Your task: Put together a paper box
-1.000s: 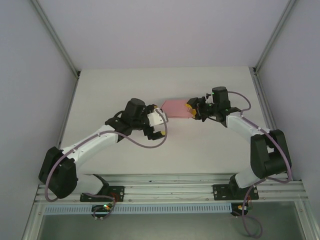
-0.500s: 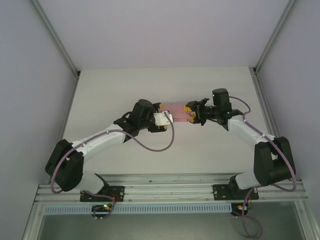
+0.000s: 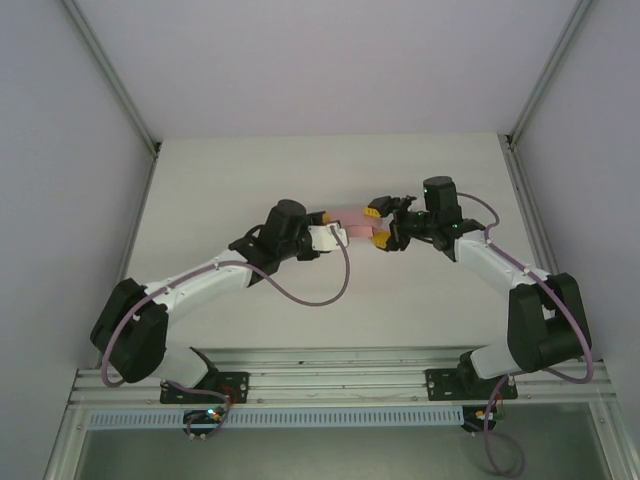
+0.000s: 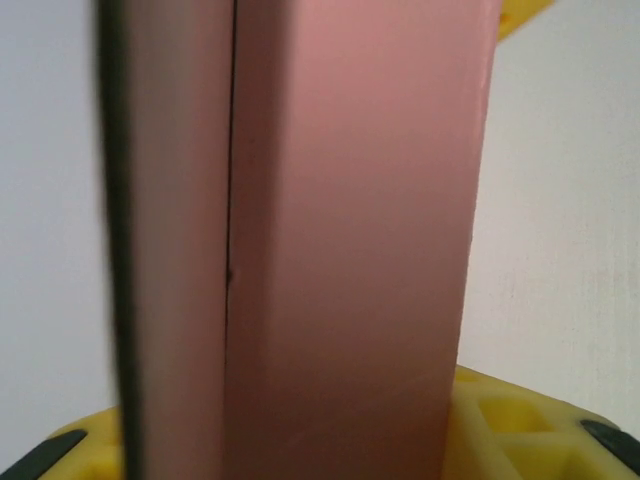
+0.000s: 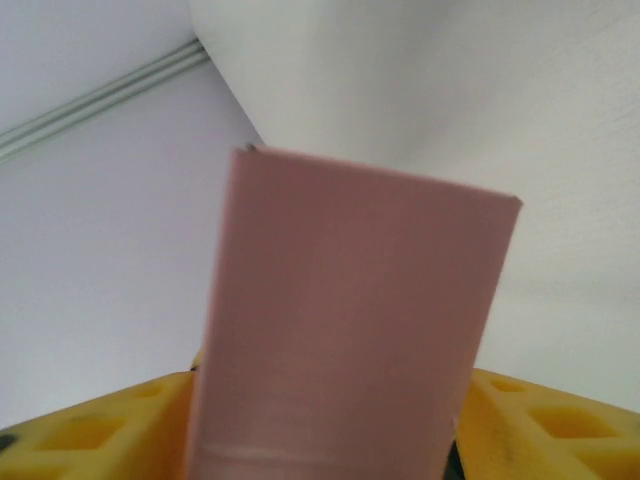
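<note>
Paper box: pale pink, creased card.

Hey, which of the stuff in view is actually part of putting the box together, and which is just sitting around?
Part of the job:
- paper box, pale pink, between the two hands
- left hand, at one end of it
- right hand, at the other end

Just there:
- table
- metal rail along the near edge
- back wall

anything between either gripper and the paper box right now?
Nothing visible. The paper box spans the gap between the two arms. One end sits between the left gripper's fingers and the other end between the right gripper's fingers.
</note>
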Controlling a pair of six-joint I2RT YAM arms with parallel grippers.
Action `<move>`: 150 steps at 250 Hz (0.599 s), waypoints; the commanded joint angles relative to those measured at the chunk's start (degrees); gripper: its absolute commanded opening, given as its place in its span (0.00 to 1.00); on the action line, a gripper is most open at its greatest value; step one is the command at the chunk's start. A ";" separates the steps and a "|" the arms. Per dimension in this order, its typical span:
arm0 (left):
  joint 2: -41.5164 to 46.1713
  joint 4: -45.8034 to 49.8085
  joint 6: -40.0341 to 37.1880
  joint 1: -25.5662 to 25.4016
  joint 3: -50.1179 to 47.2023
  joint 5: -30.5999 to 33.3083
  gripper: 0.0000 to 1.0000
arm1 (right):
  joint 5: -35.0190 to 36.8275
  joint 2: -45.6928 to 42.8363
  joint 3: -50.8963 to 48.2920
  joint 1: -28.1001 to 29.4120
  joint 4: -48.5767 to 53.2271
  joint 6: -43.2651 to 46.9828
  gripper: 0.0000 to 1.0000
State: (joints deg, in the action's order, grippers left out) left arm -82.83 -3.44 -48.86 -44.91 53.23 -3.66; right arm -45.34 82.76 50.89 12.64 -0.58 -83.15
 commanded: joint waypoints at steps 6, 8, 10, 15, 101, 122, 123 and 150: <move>2.30 2.11 1.56 1.06 0.53 -2.61 0.37 | 1.60 -0.96 0.02 -0.70 0.75 7.40 0.85; 2.31 2.52 1.68 1.18 0.62 -2.76 0.37 | 2.22 -1.07 0.00 -0.83 0.75 8.03 0.87; 2.36 2.95 1.71 1.21 0.70 -2.95 0.37 | 2.85 -1.17 0.00 -0.97 0.75 8.54 0.87; 2.47 3.92 1.84 1.29 0.94 -3.16 0.36 | 4.48 -1.49 -0.17 -1.37 0.74 10.14 0.88; -3.16 34.55 2.85 3.32 10.65 -10.61 0.38 | 19.78 -9.46 -0.60 -5.37 6.08 53.88 1.00; -6.06 41.10 2.83 4.33 13.88 -12.88 0.38 | 15.78 -10.24 -1.58 -5.30 5.63 60.89 1.00; -6.18 41.17 2.95 4.36 14.03 -12.83 0.38 | 15.44 -10.33 -1.67 -5.28 5.52 61.21 1.00; -10.04 44.09 5.97 4.87 18.05 -9.09 0.38 | 11.34 -11.52 -4.25 -4.31 2.72 66.31 1.00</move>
State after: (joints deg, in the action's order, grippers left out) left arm -89.32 30.37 -46.44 -40.80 66.85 -12.53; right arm -30.09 72.99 49.30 7.07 2.76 -31.42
